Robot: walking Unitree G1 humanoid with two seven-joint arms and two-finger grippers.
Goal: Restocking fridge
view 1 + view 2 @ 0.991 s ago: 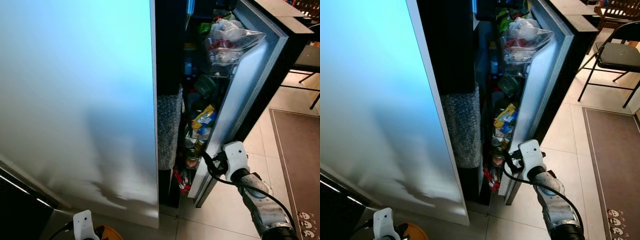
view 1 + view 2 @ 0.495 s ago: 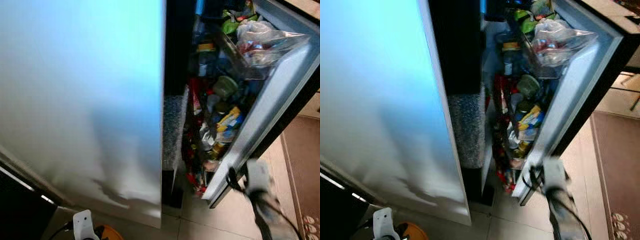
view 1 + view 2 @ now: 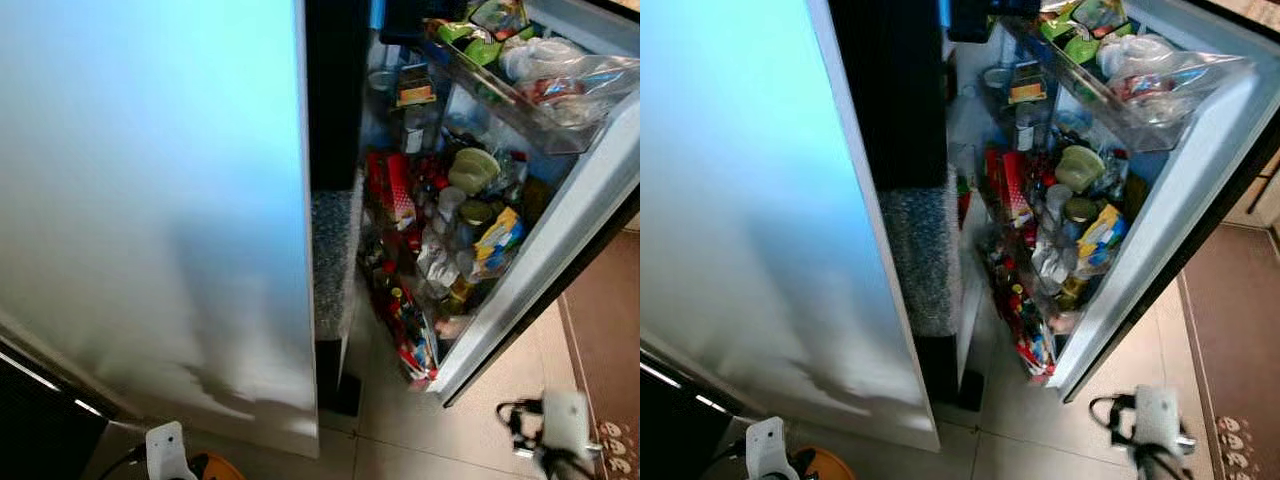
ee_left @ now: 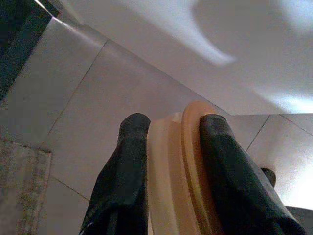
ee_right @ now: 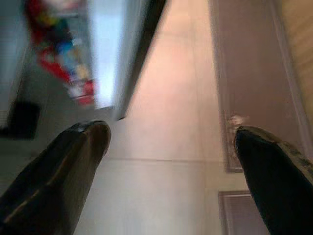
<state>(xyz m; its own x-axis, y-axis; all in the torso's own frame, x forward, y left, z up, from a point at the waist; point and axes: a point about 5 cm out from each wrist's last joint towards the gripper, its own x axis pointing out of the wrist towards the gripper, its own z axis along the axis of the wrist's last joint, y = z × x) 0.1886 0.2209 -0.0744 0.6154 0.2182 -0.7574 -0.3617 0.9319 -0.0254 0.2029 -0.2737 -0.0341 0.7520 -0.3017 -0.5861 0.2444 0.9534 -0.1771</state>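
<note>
Left tool [image 4: 168,142] clamped on smooth round cream lid [image 4: 177,166]; right tool [image 5: 171,142] (2 glossy black fingers) spread wide over floor tiles [image 5: 161,147].

Tall silver panel standing out; right-hand fridge door [image 3: 560,230] open, shelves crammed with jars, packets [image 3: 450,230]; beige tiled floor [image 3: 480,400].

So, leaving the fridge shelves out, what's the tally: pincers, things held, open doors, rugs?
Pincers: 2 (left pincer, right pincer)
Things held: 1 (cream disc, in the left pincer)
Open doors: 1 (fridge door)
Rugs: at least 2 (brown rug, greyish rug)
Total: at least 6
</note>
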